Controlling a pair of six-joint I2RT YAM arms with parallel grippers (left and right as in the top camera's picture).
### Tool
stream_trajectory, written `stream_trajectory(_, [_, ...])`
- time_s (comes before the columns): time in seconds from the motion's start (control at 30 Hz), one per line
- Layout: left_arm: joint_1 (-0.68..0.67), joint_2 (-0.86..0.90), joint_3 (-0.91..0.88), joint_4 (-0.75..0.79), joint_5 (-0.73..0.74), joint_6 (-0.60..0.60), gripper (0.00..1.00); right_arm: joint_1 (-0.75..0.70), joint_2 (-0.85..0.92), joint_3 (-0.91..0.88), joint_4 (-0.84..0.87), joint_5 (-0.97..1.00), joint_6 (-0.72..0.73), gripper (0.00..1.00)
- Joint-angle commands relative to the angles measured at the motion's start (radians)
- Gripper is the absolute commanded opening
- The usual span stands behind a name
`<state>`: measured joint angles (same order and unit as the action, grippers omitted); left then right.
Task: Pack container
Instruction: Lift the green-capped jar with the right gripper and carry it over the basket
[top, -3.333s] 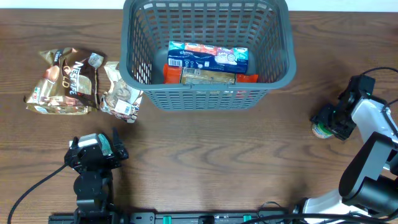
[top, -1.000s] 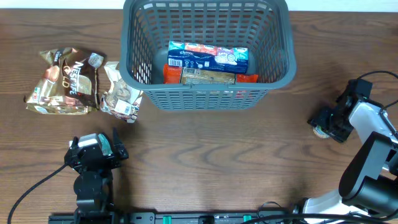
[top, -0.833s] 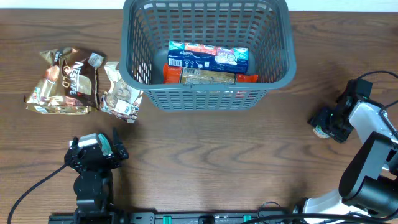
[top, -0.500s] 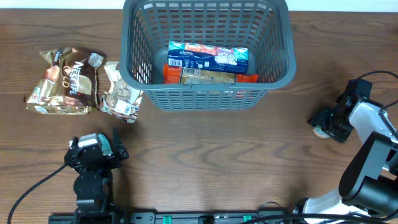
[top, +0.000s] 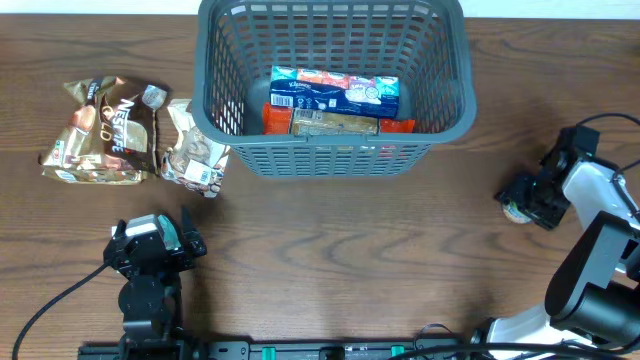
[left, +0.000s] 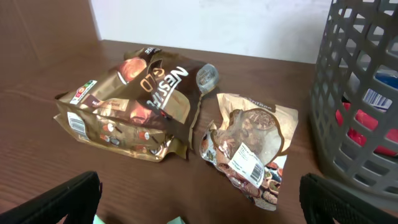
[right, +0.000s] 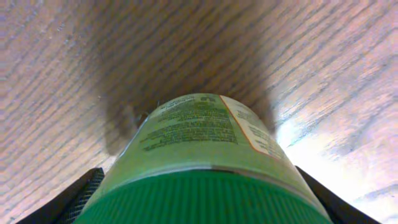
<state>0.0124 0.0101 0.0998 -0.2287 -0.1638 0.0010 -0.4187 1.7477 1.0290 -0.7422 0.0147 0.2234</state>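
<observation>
The container is a dark grey lattice basket at the back centre, and its wall shows in the left wrist view. Inside it lie a blue tissue pack, an orange packet and a tan bar. My right gripper is at the right edge, shut around a green-capped jar with a pale green label that stands on the table. My left gripper is open and empty near the front left, and its fingertips frame the left wrist view.
A brown Nescafe bag and a smaller clear snack packet lie side by side left of the basket. The table's far edge runs just behind the basket. Cables trail at the front left.
My right wrist has shifted very slightly around the jar since the oldest frame. The jar, the packets and the left arm have not moved.
</observation>
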Motion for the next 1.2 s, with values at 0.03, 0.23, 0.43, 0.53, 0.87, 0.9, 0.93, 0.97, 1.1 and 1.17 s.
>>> stream_trajectory(0.03, [0.006, -0.006, -0.025, -0.008, -0.003, 0.01, 0.99, 0.001, -0.016, 0.058, -0.008, 0.004, -0.001, 0.01])
stream_trajectory(0.23, [0.006, -0.006, -0.025, -0.008, -0.003, 0.01, 0.99, 0.001, -0.05, 0.069, -0.01, 0.004, -0.001, 0.01])
stream_trajectory(0.43, [0.006, -0.006, -0.025, -0.008, -0.003, 0.01, 0.99, 0.002, -0.055, 0.07, -0.02, 0.003, -0.001, 0.01])
stream_trajectory(0.53, [0.006, -0.006, -0.025, -0.008, -0.003, 0.01, 0.99, 0.002, -0.06, 0.075, -0.027, 0.003, -0.005, 0.01])
stream_trajectory(0.87, [0.006, -0.006, -0.025, -0.008, -0.003, 0.01, 0.98, 0.014, -0.117, 0.211, -0.115, 0.003, -0.02, 0.01])
stream_trajectory(0.9, [0.006, -0.006, -0.025, -0.008, -0.003, 0.01, 0.99, 0.019, -0.125, 0.233, -0.126, 0.003, -0.02, 0.01])
stream_trajectory(0.93, [0.006, -0.006, -0.025, -0.008, -0.003, 0.01, 0.99, 0.027, -0.135, 0.259, -0.137, 0.003, -0.02, 0.01])
stream_trajectory(0.97, [0.006, -0.006, -0.025, -0.008, -0.003, 0.01, 0.99, 0.037, -0.146, 0.291, -0.15, 0.003, -0.023, 0.01])
stream_trajectory(1.1, [0.006, -0.006, -0.025, -0.008, -0.003, 0.01, 0.98, 0.08, -0.183, 0.409, -0.193, 0.003, -0.023, 0.01])
stream_trajectory(1.17, [0.006, -0.006, -0.025, -0.008, -0.003, 0.01, 0.99, 0.107, -0.197, 0.467, -0.214, 0.003, -0.023, 0.01])
